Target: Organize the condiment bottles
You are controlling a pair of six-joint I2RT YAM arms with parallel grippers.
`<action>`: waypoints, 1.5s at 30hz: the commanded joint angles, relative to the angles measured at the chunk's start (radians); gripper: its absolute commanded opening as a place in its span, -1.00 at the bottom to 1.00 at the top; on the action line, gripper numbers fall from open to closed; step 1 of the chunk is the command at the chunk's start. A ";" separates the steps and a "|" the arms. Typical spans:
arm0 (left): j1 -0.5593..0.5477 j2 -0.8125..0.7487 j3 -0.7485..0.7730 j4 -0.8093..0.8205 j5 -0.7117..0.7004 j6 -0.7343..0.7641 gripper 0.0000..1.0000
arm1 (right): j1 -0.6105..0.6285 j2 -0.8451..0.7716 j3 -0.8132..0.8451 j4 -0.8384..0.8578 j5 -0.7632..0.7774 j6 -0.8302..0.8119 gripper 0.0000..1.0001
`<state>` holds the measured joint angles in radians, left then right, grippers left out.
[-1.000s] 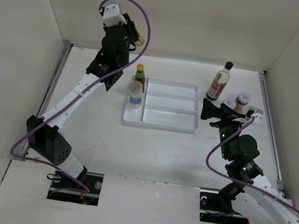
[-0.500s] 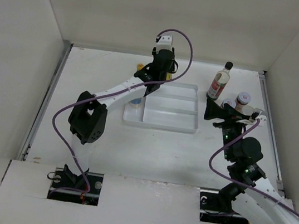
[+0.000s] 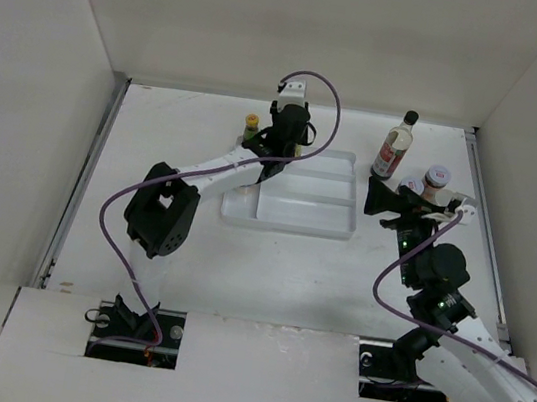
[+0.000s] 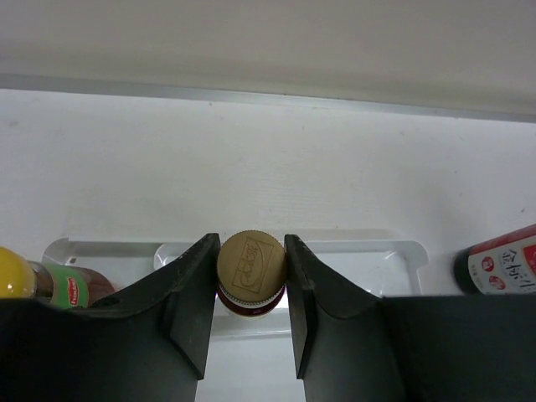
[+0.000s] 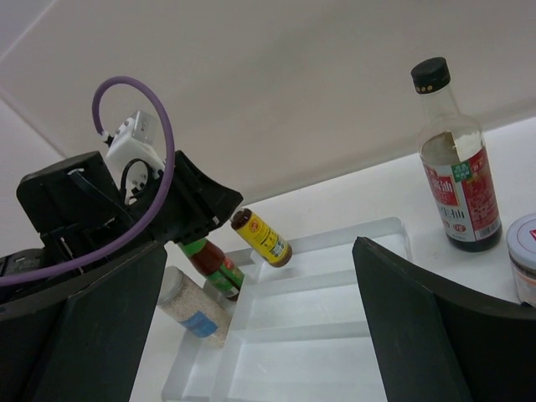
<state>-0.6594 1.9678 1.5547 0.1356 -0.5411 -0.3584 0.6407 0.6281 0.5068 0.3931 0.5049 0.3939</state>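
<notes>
Tray [image 3: 309, 213] lies beneath left tool [image 4: 249, 251] clamping tiny brown bottle [image 4: 250, 272]; right tool [image 3: 374, 198] gapes.

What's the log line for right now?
left jaws: shut on tiny brown bottle | bottle: held above white divided tray | right jaws: open, empty

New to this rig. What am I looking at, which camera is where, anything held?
Two robot arms are bolted at a white table's near edge. One picture looks down from above; the other two come from a camera on each wrist. The left pincer is shut on a tiny brown bottle, held over the divided tray. The right pincer is open and empty. A white shaker and a yellow-capped sauce bottle stand at the tray's left end; a tall bottle and two white-lidded jars stand to its right.
</notes>
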 commanded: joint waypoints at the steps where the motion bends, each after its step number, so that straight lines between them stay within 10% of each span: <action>1: 0.002 -0.023 -0.015 0.134 -0.025 0.010 -0.66 | -0.009 0.004 -0.005 0.027 -0.012 0.011 1.00; 16: -0.010 0.059 -0.076 0.173 -0.045 0.012 -0.46 | -0.013 0.010 -0.008 0.029 -0.012 0.011 1.00; 27: -0.044 -0.032 -0.102 0.190 -0.059 0.024 0.77 | -0.037 0.027 0.006 0.001 0.000 0.017 1.00; 38: -0.157 -0.265 -0.087 0.280 0.009 0.078 0.96 | -0.112 0.062 0.076 -0.080 0.044 0.031 -0.28; 42: -0.226 -0.386 -0.132 0.344 0.044 0.111 0.84 | -0.195 0.180 0.159 -0.143 0.044 0.040 -0.11; 45: -0.278 -0.504 -0.304 0.427 0.029 0.060 0.71 | -0.282 0.295 0.234 -0.157 0.046 0.030 0.58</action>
<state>-0.9054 1.5677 1.3697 0.4465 -0.5198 -0.2806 0.4164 0.8524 0.6552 0.2672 0.5316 0.4294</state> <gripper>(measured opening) 0.865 0.734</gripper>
